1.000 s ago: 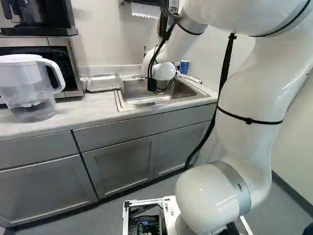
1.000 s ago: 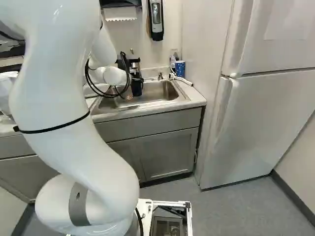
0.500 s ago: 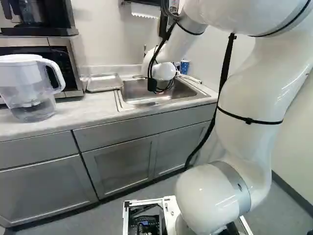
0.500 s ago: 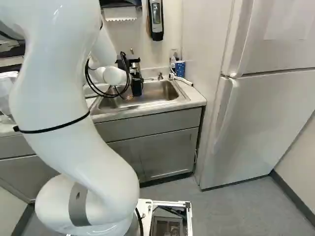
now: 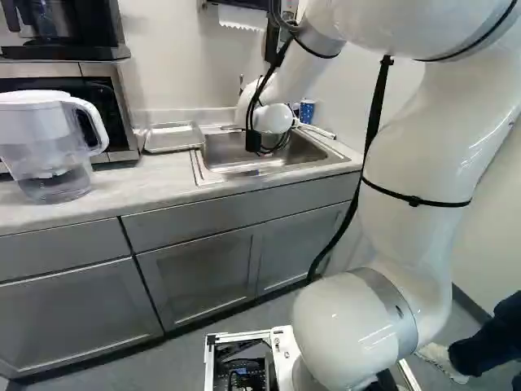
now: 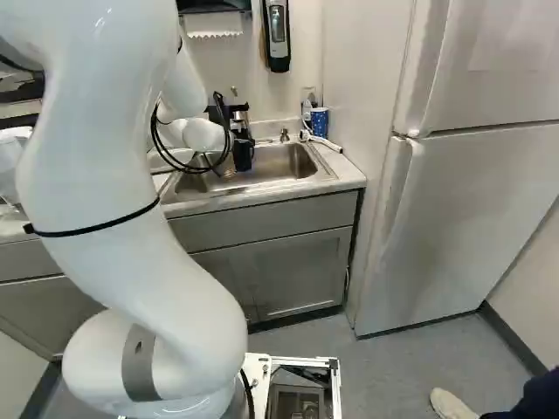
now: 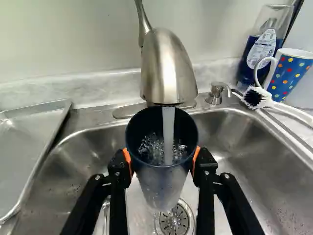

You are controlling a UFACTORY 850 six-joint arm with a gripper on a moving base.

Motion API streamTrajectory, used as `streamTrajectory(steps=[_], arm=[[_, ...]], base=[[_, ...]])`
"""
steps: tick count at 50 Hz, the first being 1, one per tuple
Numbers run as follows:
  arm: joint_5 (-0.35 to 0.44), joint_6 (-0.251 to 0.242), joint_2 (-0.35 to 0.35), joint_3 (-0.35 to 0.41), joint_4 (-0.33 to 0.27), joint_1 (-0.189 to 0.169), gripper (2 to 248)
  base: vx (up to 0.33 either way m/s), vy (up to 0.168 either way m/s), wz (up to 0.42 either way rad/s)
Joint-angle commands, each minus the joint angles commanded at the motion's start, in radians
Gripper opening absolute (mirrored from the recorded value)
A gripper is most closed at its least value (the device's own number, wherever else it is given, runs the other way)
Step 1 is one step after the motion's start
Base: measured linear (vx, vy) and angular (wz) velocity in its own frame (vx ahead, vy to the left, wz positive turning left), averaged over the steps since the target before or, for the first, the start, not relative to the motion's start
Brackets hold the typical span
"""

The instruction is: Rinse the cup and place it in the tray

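Note:
In the right base view, the dark body of my gripper (image 6: 242, 154) hangs over the sink (image 6: 284, 163). The wrist view shows my gripper (image 7: 162, 159) shut on the cup (image 7: 160, 183), its orange pads pressing from two sides. The cup is upright, dark inside and paler toward its base, above the drain (image 7: 174, 220). Water runs from the metal faucet (image 7: 166, 68) into it and bubbles inside. The metal tray (image 5: 172, 137) lies on the counter beside the sink and holds nothing visible.
A blue spotted mug (image 7: 289, 73), a soap bottle (image 7: 261, 49) and a white brush (image 7: 266, 100) stand or lie by the sink's far corner. A water pitcher (image 5: 53, 151) is on the counter (image 5: 106, 191). A refrigerator (image 6: 463, 209) stands right; a person's shoe (image 6: 452, 404) is on the floor.
A person's foot and lower leg have come into view at the right of both base views. The base and the arm show no clear movement.

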Motion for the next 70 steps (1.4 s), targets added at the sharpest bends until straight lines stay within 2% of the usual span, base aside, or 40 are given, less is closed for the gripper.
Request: streamTrajectory(steps=[53,70], arm=[[0.000,0.000,0.000,0.000,0.000,0.001,126],[0.000,0.000,0.029,0.032,0.000,0.039,126]], base=[[0.000,0.000,0.000],[0.000,0.000,0.000]])
